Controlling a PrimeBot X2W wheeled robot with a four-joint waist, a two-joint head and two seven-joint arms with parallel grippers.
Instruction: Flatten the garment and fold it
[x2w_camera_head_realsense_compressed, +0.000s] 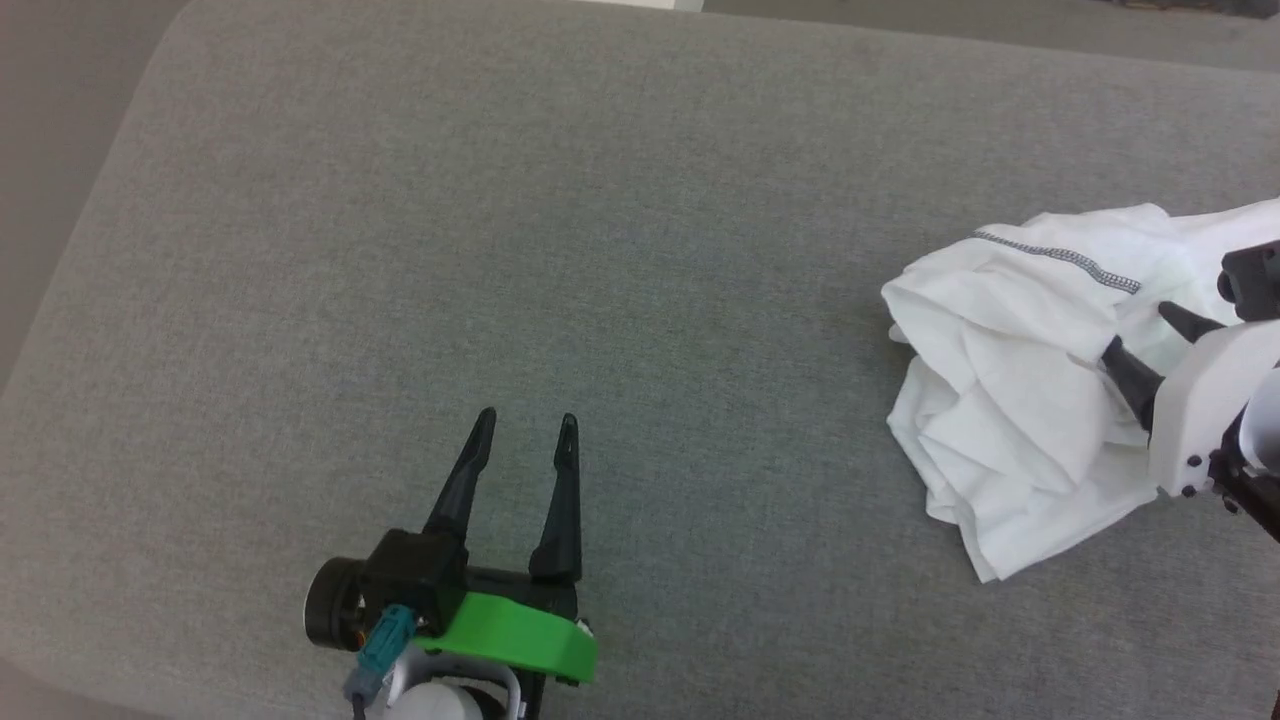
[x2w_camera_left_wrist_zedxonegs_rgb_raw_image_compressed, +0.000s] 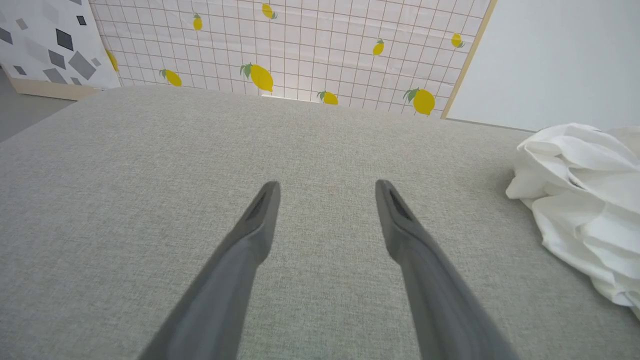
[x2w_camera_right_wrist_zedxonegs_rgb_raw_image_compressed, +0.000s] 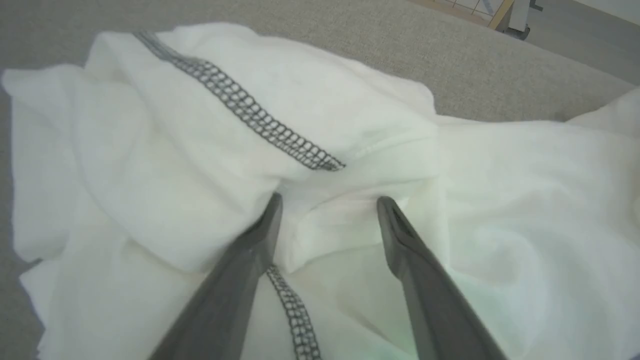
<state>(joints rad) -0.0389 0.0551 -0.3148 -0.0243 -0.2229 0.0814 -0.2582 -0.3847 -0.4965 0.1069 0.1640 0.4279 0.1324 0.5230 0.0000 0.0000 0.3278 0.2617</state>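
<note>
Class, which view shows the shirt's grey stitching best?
The right wrist view: the grey stitching runs close and sharp across the shirt. The head view gives one small, distant stretch; the left wrist view's white folds leave it too small to tell.

Staged test set: lemon-print backdrop panel (x2w_camera_left_wrist_zedxonegs_rgb_raw_image_compressed: 310, 50), terrazzo panel (x2w_camera_left_wrist_zedxonegs_rgb_raw_image_compressed: 45, 45), grey padded bench (x2w_camera_head_realsense_compressed: 500, 250).

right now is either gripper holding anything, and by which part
Nothing is held. The left gripper is open above the cushion. The right gripper is open too, its fingers either side of a fold in the garment near the grey seam.
</note>
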